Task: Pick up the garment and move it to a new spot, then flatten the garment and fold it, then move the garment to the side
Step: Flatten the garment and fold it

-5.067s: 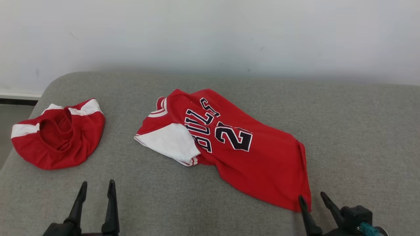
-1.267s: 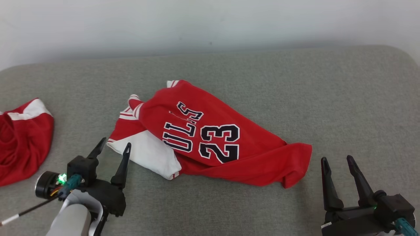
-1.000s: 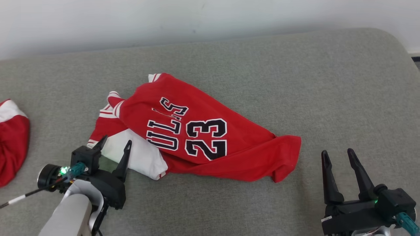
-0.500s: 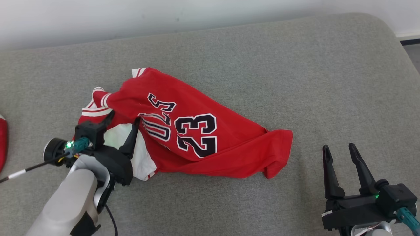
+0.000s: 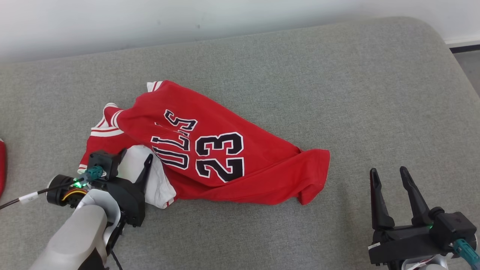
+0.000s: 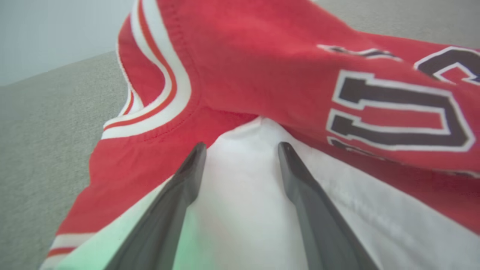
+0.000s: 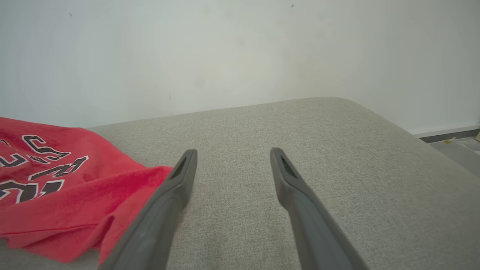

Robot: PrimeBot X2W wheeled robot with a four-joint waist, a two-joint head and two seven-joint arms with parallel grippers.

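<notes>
Left hand (image 5: 136, 154) is wide open, straddling the white sleeve (image 5: 159, 185) of the red garment (image 5: 262, 165). Right hand (image 5: 388, 170) sits open too, with the garment's hem off to its left, not touching.

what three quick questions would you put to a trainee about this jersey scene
1. True or false: the left gripper is clamped shut on the red jersey.
2. Which part of the jersey lies between the left gripper's fingers? A) the white sleeve B) the bottom hem C) the striped collar
3. Fill in: the right gripper stands apart from the jersey with its jaws ___.

Key: 1 false, its jaws are open; 2 A; 3 open.
</notes>
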